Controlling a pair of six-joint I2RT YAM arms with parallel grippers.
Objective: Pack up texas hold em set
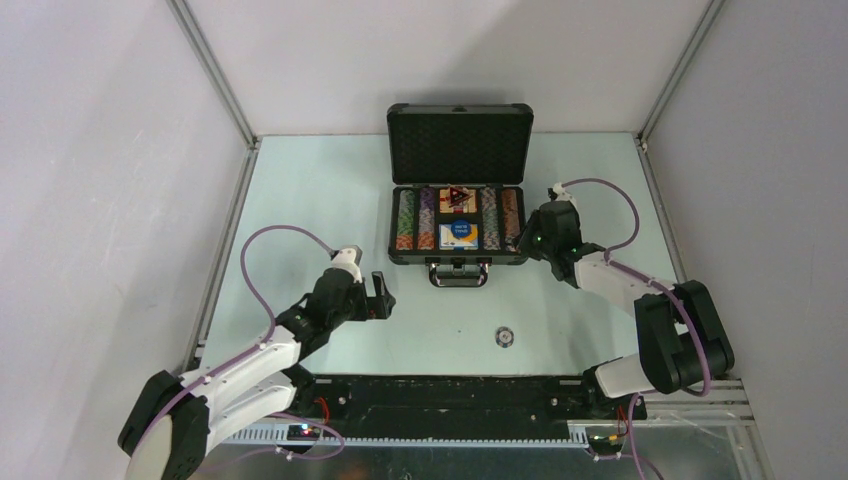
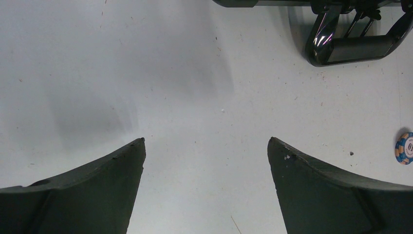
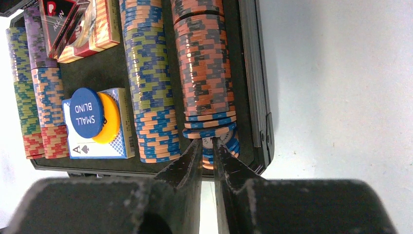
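The dark grey briefcase [image 1: 459,255] stands open at the table's back middle, with rows of striped poker chips [image 1: 406,220] in it. In the right wrist view, a blue SMALL BLIND button [image 3: 86,112] and an orange button [image 3: 111,122] lie on a blue card box [image 3: 122,141]. The dark triangular marker [image 3: 61,19] lies on the red card box [image 3: 104,34]. My right gripper [image 3: 207,142] is at the near end of the rightmost chip row [image 3: 204,58], its fingers nearly together on a blue-orange chip. My left gripper [image 2: 207,144] is open and empty over bare table, left of the case handle [image 2: 348,41].
One loose blue-orange chip [image 1: 503,337] lies on the table in front of the case; it also shows at the right edge of the left wrist view [image 2: 405,147]. The raised lid [image 1: 460,143] stands behind the chips. Grey walls close in the table's sides.
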